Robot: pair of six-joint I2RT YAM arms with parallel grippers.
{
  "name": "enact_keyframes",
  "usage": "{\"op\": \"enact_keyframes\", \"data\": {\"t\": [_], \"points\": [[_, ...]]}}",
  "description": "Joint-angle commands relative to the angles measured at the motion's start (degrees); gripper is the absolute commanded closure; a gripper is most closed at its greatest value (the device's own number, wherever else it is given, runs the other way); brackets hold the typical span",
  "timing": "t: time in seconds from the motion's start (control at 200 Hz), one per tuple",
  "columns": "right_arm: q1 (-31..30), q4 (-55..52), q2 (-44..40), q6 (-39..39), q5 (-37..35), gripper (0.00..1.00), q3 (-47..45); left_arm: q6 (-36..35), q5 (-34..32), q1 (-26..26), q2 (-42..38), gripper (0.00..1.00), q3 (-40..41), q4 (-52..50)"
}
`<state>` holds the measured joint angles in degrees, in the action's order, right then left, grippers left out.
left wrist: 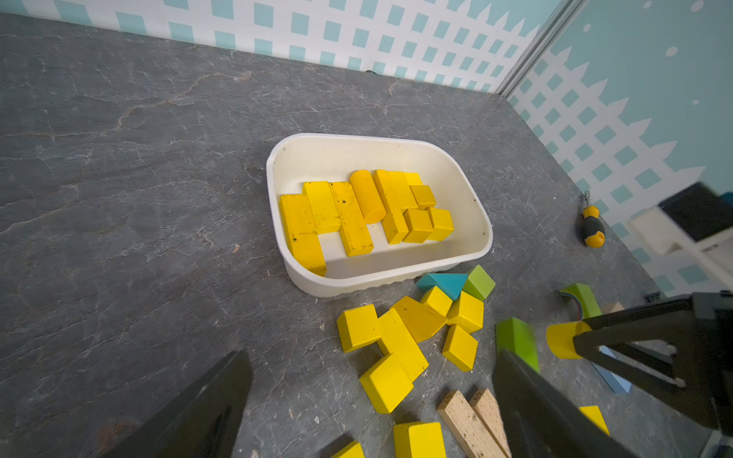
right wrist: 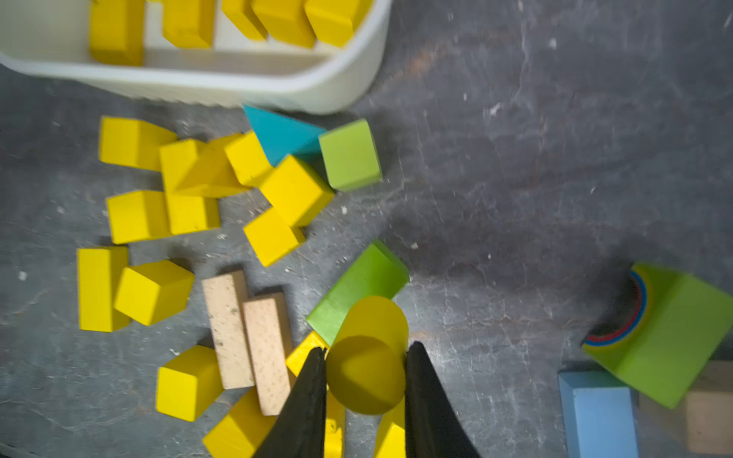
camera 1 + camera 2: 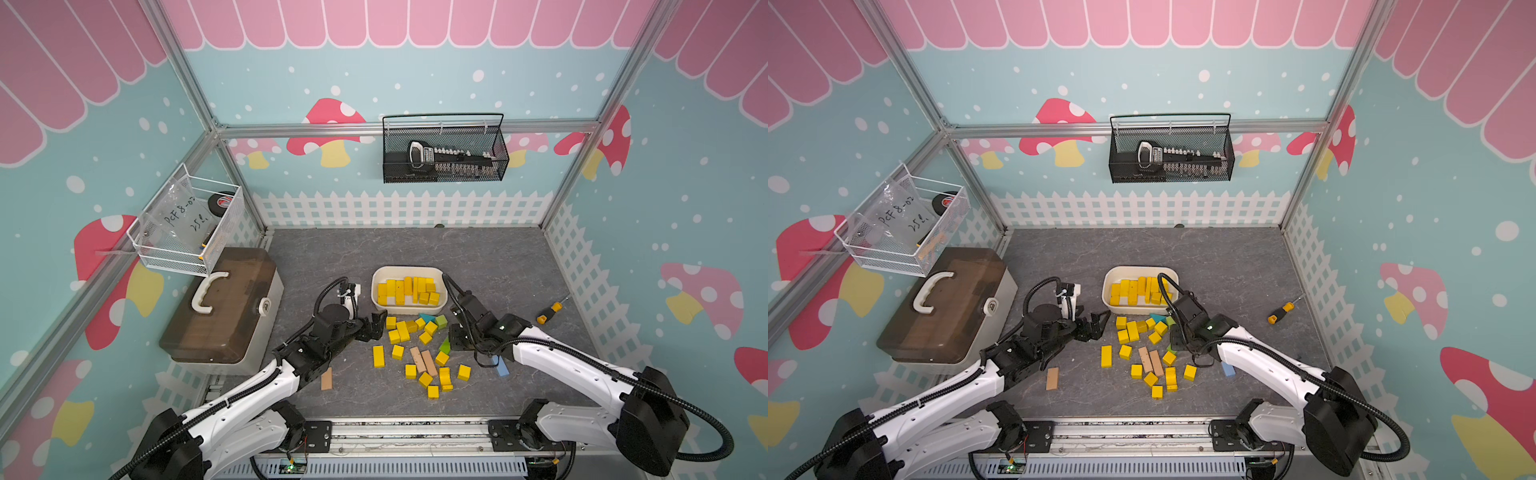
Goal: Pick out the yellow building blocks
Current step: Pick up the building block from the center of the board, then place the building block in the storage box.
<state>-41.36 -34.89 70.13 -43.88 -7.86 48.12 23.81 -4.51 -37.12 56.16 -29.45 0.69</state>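
Observation:
Several yellow building blocks [image 3: 409, 289] lie in the white tray [image 3: 409, 269], also seen in the left wrist view [image 1: 353, 216]. More yellow blocks [image 3: 401, 332] are scattered on the table just in front of the tray. My right gripper [image 2: 365, 347] is shut on a short yellow cylinder [image 2: 371, 317], which hangs over a green block and the loose yellow blocks. The same cylinder [image 1: 563, 339] shows in the left wrist view. In both top views my right gripper [image 3: 455, 338] sits right of the pile. My left gripper [image 3: 376, 326] stands open at the pile's left edge, holding nothing.
Two tan blocks [image 3: 424, 360] lie inside the pile, another tan block [image 3: 327, 378] under the left arm. A teal wedge [image 2: 283, 133], green blocks [image 2: 351, 154], a green arch [image 2: 670, 333] and a blue block [image 3: 502, 366] lie around. A screwdriver [image 3: 548, 312] is at right, a toolbox [image 3: 224, 307] at left.

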Motion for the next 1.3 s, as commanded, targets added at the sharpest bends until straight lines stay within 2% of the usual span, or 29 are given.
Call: {"op": "enact_keyframes", "data": {"t": [0.0,0.25,0.646,1.006,1.296], "points": [[-0.3,-3.1,1.3,4.0,-2.3,0.75,5.5,0.8,1.6,0.8,0.0,0.01,-0.8,0.5],[-0.1,-4.5,11.4,9.9,-1.9,0.75,19.3,0.6,2.7,1.1,0.4,0.01,-0.8,0.9],[1.3,-4.8,29.9,13.4,3.4,0.76,36.3,0.7,3.2,1.5,1.4,0.01,-1.0,1.4],[2.3,-4.4,40.7,13.6,7.7,0.78,41.6,0.9,3.9,1.9,2.4,0.01,-0.6,3.0],[2.9,-2.2,44.0,14.2,7.2,0.79,42.0,0.9,4.5,1.9,4.8,0.01,-2.0,2.6]]}}
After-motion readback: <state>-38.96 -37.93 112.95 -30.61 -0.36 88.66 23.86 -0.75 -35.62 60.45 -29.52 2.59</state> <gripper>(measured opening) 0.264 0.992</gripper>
